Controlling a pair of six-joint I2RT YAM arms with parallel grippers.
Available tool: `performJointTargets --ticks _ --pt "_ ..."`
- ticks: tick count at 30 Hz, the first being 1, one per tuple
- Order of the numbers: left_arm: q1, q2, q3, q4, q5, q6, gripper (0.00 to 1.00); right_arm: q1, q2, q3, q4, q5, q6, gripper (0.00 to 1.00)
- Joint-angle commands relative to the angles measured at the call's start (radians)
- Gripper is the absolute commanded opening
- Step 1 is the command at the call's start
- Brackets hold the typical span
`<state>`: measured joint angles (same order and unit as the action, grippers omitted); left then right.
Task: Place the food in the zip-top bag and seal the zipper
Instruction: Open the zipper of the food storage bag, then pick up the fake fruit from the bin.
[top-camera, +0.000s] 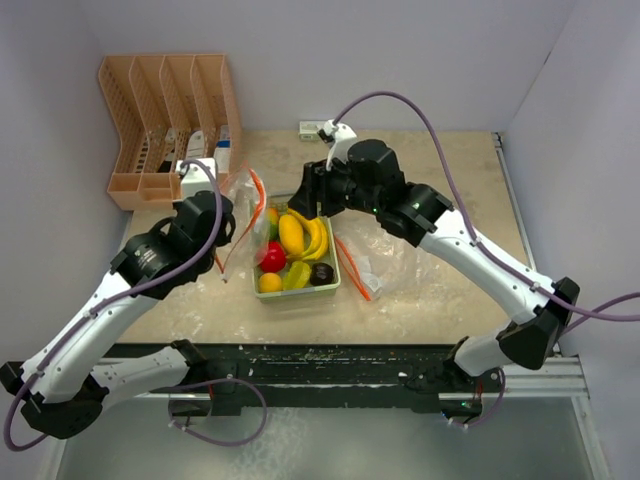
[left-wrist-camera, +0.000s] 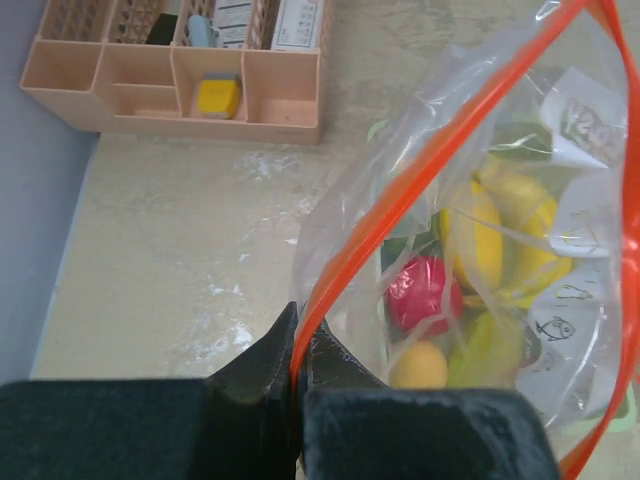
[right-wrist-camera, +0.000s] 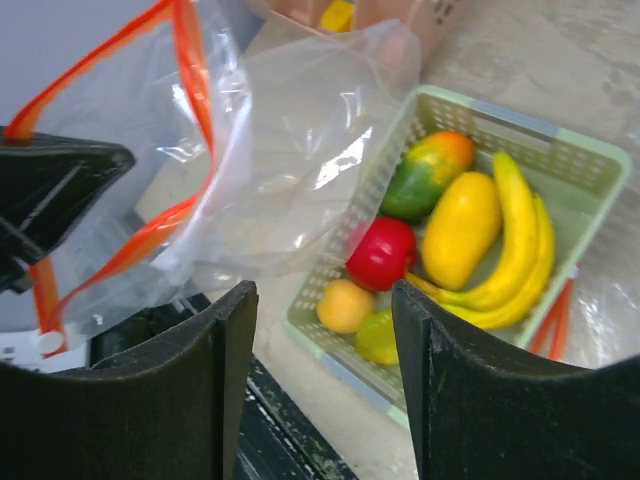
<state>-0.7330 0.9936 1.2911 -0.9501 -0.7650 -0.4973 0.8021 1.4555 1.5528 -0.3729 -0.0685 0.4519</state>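
Observation:
The food lies in a pale green tray (top-camera: 343, 282): bananas (right-wrist-camera: 515, 250), a yellow mango (right-wrist-camera: 460, 228), a red apple (right-wrist-camera: 383, 253), a small orange (right-wrist-camera: 343, 305), a green-red mango (right-wrist-camera: 425, 172), a starfruit (right-wrist-camera: 377, 337) and a dark purple fruit (top-camera: 322, 273). My left gripper (left-wrist-camera: 296, 345) is shut on the orange-red zipper (left-wrist-camera: 420, 190), holding the zip-top bag (right-wrist-camera: 290, 150) up, mouth open, at the tray's left edge. My right gripper (right-wrist-camera: 322, 295) hangs open over the back of the tray beside the bag, with nothing between its fingers.
A peach desk organizer (top-camera: 170, 125) stands at the back left. Crinkled clear plastic with an orange strip (top-camera: 385, 262) lies on the table right of the tray. A small white item (top-camera: 312, 128) sits by the back wall. The table's dark front rail (top-camera: 330, 355) runs below.

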Motion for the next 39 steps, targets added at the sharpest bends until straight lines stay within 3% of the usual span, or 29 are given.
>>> performJointTargets --ticks 1,4,9,14,21,24,29,39 --pt "0.007 0.013 0.088 -0.066 -0.103 -0.015 0.00 0.036 0.012 0.076 0.107 -0.127 -0.015 0.61" --pt "0.007 0.024 0.117 -0.171 -0.192 -0.053 0.00 0.037 -0.052 0.024 0.220 -0.148 0.032 0.67" --pt "0.006 0.009 0.130 -0.298 -0.300 -0.128 0.00 0.033 -0.053 0.008 0.098 0.010 0.064 0.67" --pt "0.007 0.018 0.029 -0.208 -0.266 -0.129 0.00 0.031 0.045 -0.023 0.016 0.091 0.057 0.68" --pt "0.006 0.106 -0.121 -0.103 -0.215 -0.195 0.00 0.032 0.234 -0.004 -0.011 0.136 -0.004 0.78" --pt "0.007 0.128 -0.136 -0.092 -0.226 -0.201 0.00 0.038 0.302 0.007 -0.002 0.088 -0.026 0.79" --pt "0.006 0.065 -0.132 -0.107 -0.240 -0.210 0.00 0.042 0.384 -0.021 0.034 0.138 -0.014 0.85" --pt "0.006 -0.088 -0.157 -0.108 -0.230 -0.193 0.00 0.042 0.574 0.057 0.062 0.142 0.067 0.86"
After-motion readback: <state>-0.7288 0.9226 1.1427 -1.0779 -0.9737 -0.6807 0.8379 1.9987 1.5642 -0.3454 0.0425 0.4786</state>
